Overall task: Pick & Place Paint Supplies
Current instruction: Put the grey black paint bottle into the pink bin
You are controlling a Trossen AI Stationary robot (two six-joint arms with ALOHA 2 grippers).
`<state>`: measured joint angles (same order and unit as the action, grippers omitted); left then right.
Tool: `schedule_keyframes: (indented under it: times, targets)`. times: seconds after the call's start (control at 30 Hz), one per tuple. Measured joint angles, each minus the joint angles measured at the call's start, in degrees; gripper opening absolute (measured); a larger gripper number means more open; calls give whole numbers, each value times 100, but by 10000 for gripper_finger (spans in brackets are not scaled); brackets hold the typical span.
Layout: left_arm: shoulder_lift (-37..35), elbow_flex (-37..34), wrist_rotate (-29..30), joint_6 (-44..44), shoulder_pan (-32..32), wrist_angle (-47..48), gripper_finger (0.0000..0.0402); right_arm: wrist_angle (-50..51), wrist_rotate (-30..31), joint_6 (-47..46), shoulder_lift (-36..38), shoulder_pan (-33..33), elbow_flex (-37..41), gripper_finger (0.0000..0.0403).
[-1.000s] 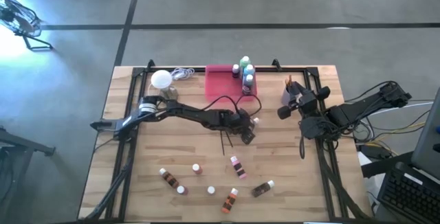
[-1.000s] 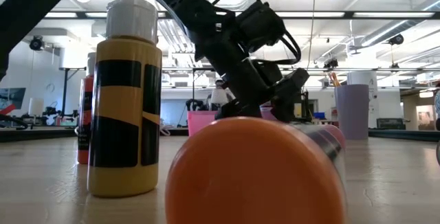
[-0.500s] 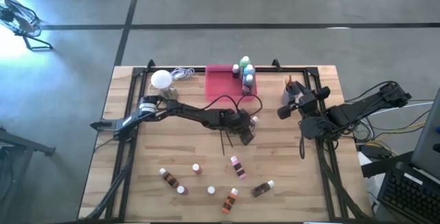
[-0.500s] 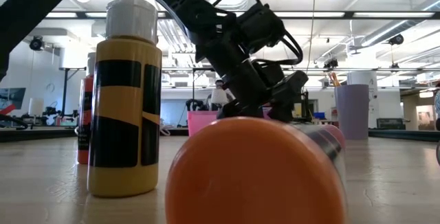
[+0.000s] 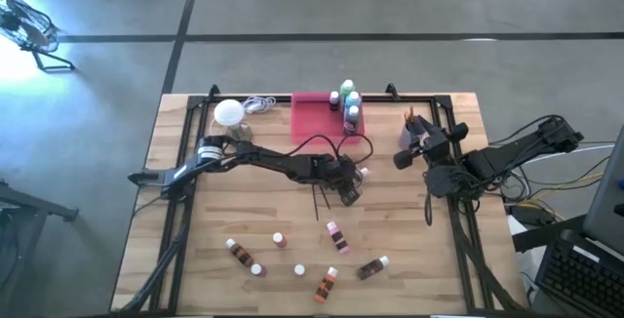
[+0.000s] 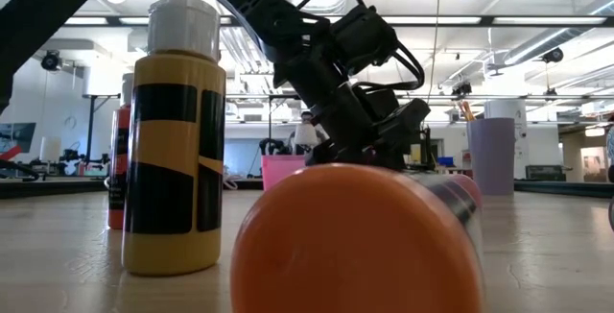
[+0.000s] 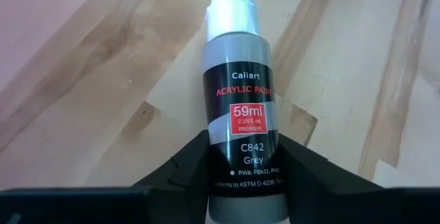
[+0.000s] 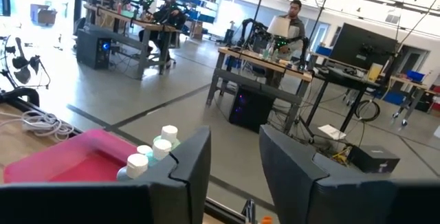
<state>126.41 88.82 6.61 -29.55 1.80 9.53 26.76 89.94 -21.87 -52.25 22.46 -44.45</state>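
I have the left claw (image 7: 242, 183) pinching the grey paint bottle (image 7: 240, 107) mid-counter (image 5: 234, 211) (right claw (image 8: 234, 157) waits empty, parted, at the right edge), and so low a grip could let it slip.

Glossy plastic grey bottle (image 7: 239, 114) on smooth wooden table (image 7: 103, 80)

Count: seven small white-capped bottles (image 5: 336, 236) loose on the wooden desk (image 5: 195, 250), four bottles (image 5: 349, 103) in one pink rectangular tray (image 5: 314, 116), one white globe lamp (image 5: 228, 112).
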Motion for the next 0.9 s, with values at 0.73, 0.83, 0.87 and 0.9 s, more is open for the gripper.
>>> schedule_keyframes:
  times: [0.73,0.83,0.87,0.9]
  targets:
    - [-17,98,-199,440,-4,91,145,2,-3,0,0,-1,0,60]
    - [-22,94,-203,438,-4,91,145,0,-3,-1,0,-1,0,59]
    - [-22,94,-227,436,-4,93,145,0,-4,-2,0,-1,0,60]
    - [-24,94,-293,434,-3,96,145,0,-5,-2,0,-1,0,62]
